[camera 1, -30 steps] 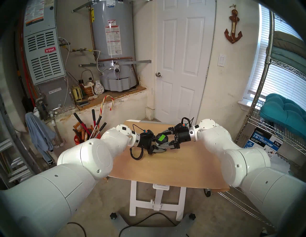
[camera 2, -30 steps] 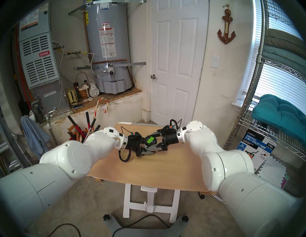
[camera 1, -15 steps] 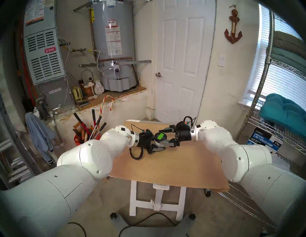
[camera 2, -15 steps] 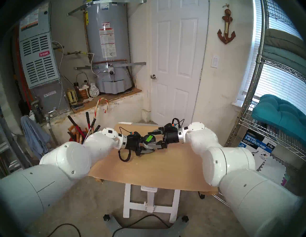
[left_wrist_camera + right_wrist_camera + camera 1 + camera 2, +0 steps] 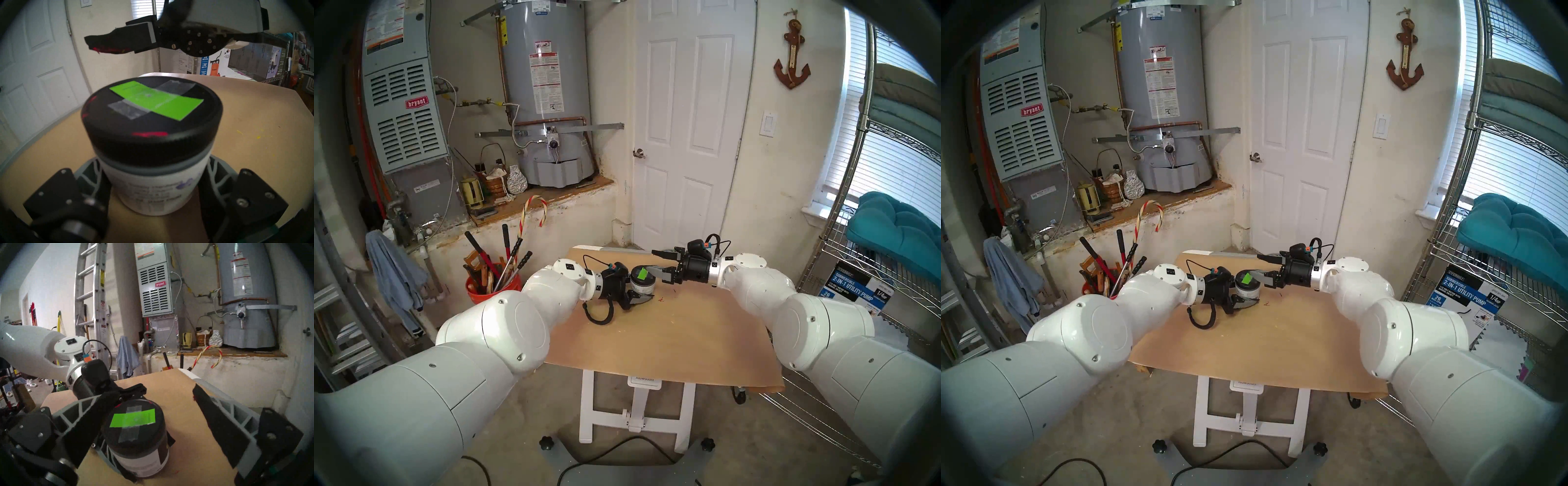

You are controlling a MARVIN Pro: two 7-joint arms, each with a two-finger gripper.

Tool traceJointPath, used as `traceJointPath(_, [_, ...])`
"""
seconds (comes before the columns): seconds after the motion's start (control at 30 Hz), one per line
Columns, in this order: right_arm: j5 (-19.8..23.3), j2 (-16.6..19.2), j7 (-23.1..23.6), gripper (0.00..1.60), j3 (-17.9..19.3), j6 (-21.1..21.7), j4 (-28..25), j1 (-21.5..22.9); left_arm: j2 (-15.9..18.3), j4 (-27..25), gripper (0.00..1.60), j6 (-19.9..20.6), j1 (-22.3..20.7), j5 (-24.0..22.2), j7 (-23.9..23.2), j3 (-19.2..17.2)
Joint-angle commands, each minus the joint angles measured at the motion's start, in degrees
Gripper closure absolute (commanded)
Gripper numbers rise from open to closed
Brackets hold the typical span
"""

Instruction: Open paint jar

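Note:
The paint jar (image 5: 642, 285) stands on the tan table (image 5: 653, 339), its black lid (image 5: 640, 274) with the green strip on top. My left gripper (image 5: 639, 289) is shut on the jar's white body; in the left wrist view its fingers (image 5: 88, 176) flank the label (image 5: 153, 188) below the lid (image 5: 149, 122). My right gripper (image 5: 657, 263) is open and empty, just right of the lid and a little above it. In the right wrist view the jar (image 5: 137, 446) sits low between the spread fingers (image 5: 220, 426), nearer the left one.
An orange bucket of tools (image 5: 490, 288) stands on the floor left of the table. A wire shelf (image 5: 857, 271) with boxes is at the right. Small red flecks (image 5: 660, 299) lie on the table beside the jar.
My right gripper, which was around the lid, has opened and drawn back to the right and upward. The left gripper still holds the jar, shifted slightly away from me.

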Motion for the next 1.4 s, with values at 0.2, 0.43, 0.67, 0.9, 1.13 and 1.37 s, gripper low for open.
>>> traceJointPath(0.2, [2.0, -0.1, -1.9, 0.0, 2.8, -2.1, -0.6, -2.8, -0.8, -0.4, 1.6, 1.0, -0.1, 0.3, 2.7, 0.0])
traceJointPath(0.43, [2.6, -1.2, -2.3, 0.0, 4.1, -4.9, -1.2, -4.4, -1.0, -0.5, 1.6, 1.1, 0.0, 0.3, 3.1, -0.2])
traceJointPath(0.67, [2.9, -2.1, -2.1, 0.0, 5.0, -7.4, -2.2, -5.3, -1.1, -0.6, 1.6, 1.3, 0.0, 0.4, 3.6, -0.2])
traceJointPath(0.9, [3.2, -2.9, -1.9, 0.0, 5.8, -10.5, -3.2, -6.7, -1.2, -0.7, 1.6, 1.5, -0.1, 0.6, 3.8, -0.2])
traceJointPath(1.13, [3.4, -3.4, -1.7, 0.0, 6.6, -13.0, -4.3, -7.9, -1.3, -0.7, 1.6, 1.8, -0.2, 0.9, 4.0, -0.2])
traceJointPath(1.37, [3.6, -3.9, -1.0, 0.0, 7.5, -15.1, -5.4, -9.4, -1.3, -0.7, 1.6, 2.0, -0.4, 1.1, 4.2, -0.3])
